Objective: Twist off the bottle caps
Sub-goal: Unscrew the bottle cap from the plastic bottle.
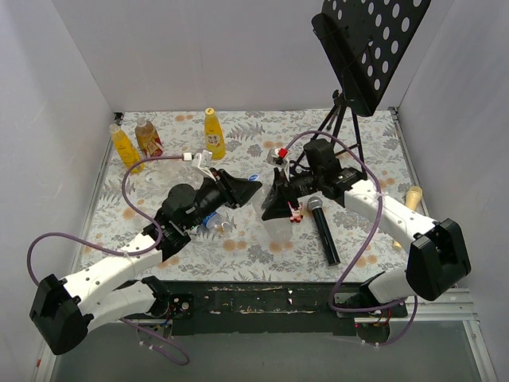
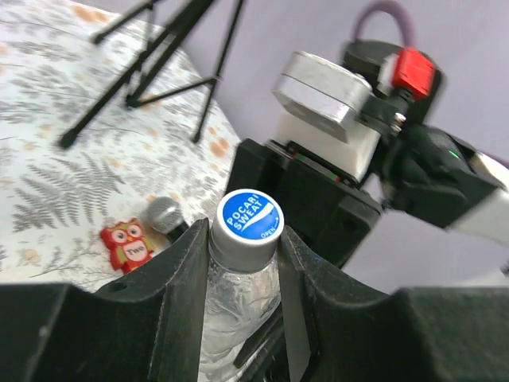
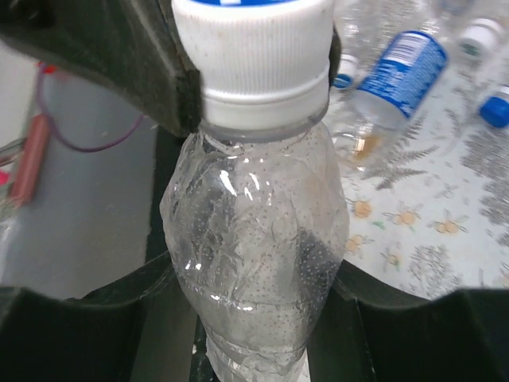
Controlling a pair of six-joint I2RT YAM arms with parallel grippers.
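Bottle cap (image 2: 249,225), white w/ blue top, sits mid-tabletop (image 1: 254,135), pinched by left hand (image 2: 248,248) coming from 8 o'clock in top view. Right hand (image 3: 254,322) clamps clear bottle (image 3: 254,231) body; in wrist views axis runs 12–6, cap at 12.

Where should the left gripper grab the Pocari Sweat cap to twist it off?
Take the cap by its white side wall, below the blue top, coming in from the side across its axis, a finger on each side. The right gripper holds the clear bottle by its body, leaving the round cap exposed; the left gripper flanks it this way.
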